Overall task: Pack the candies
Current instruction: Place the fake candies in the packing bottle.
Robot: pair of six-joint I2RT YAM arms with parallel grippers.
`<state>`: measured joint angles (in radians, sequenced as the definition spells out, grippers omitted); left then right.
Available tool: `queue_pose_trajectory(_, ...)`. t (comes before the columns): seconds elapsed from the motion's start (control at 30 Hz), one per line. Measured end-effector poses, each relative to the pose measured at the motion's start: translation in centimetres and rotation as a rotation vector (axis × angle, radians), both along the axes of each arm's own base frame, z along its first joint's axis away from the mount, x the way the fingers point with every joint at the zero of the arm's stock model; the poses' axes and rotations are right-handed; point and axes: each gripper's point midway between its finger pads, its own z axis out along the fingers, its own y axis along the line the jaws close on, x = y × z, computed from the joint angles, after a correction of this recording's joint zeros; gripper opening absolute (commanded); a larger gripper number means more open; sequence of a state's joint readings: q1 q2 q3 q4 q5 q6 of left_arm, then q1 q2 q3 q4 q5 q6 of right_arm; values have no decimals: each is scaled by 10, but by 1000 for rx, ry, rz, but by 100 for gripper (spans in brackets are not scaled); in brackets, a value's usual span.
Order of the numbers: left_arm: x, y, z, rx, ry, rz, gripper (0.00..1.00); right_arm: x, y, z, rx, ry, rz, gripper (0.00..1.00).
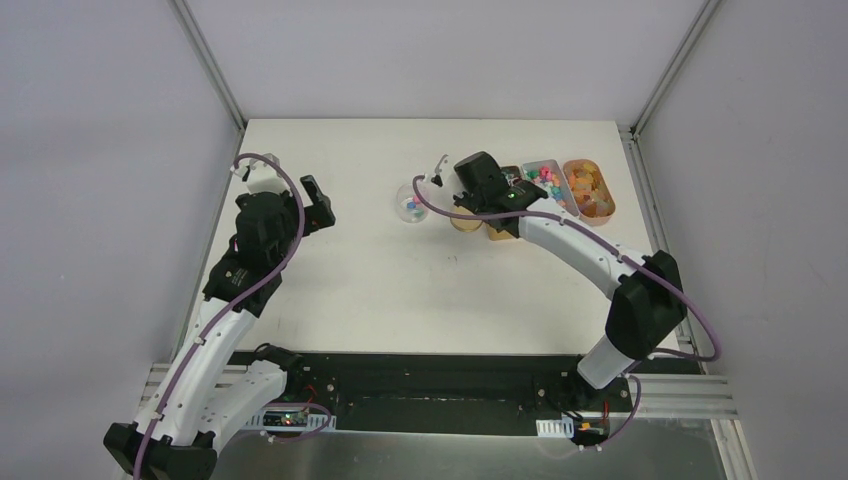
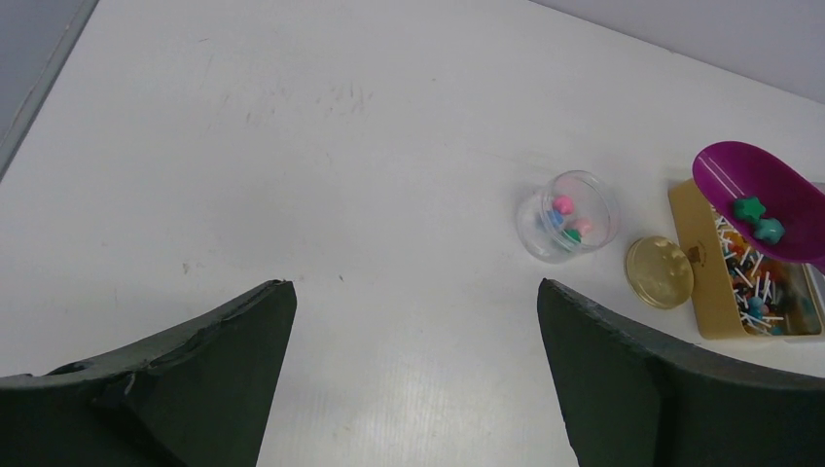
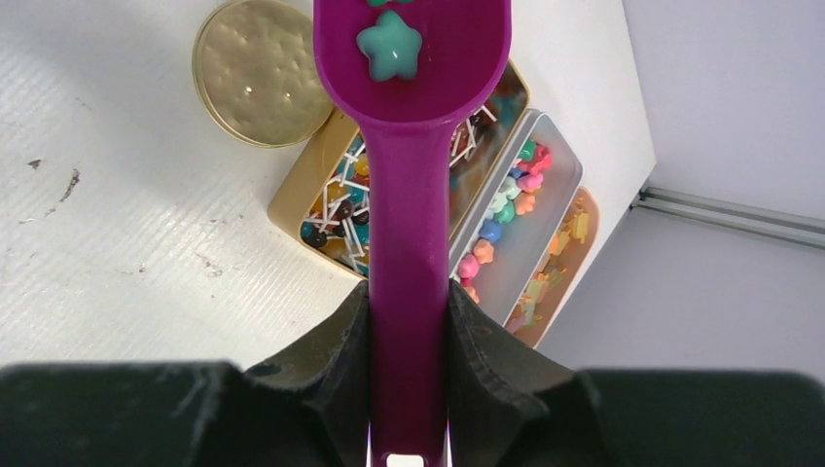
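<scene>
My right gripper point(image 3: 409, 302) is shut on the handle of a purple scoop point(image 3: 409, 146). The scoop's bowl carries teal star-shaped candies point(image 3: 389, 47) and hangs above the gold tin point(image 3: 336, 209), next to the round gold lid point(image 3: 258, 73). In the left wrist view the scoop point(image 2: 769, 195) holds two teal candies point(image 2: 749, 207), to the right of a small clear jar point(image 2: 569, 216) that holds a few coloured candies. More candies point(image 3: 506, 209) lie in the silver tray point(image 1: 545, 180). My left gripper point(image 2: 416, 292) stands open over bare table, well left of the jar point(image 1: 411, 203).
The gold tin point(image 2: 725, 292) is full of small white-stick sweets. An orange tray point(image 1: 590, 190) with yellow and orange pieces stands at the far right near the table's edge. The gold lid point(image 2: 660, 272) lies flat between jar and tin.
</scene>
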<state>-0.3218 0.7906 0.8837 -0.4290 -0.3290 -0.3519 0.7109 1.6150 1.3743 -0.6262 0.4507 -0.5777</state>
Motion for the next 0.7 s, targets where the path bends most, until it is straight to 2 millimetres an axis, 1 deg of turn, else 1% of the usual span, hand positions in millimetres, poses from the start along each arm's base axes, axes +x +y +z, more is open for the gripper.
queue_pose_trajectory(0.17,-1,6,-3,13,11,28,99,4,10,5,-69,-29,29,0)
queue_pose_trajectory(0.33,-1,10,-2,19,8,54,99,6,27,9,-134,-56,70,0)
queue_pose_trajectory(0.5,-2,12,-1,19,3,63,99,7,41,8,-200,-66,104,0)
queue_pose_trajectory(0.7,-2,12,0,16,0,63,99,4,52,4,-301,-88,140,0)
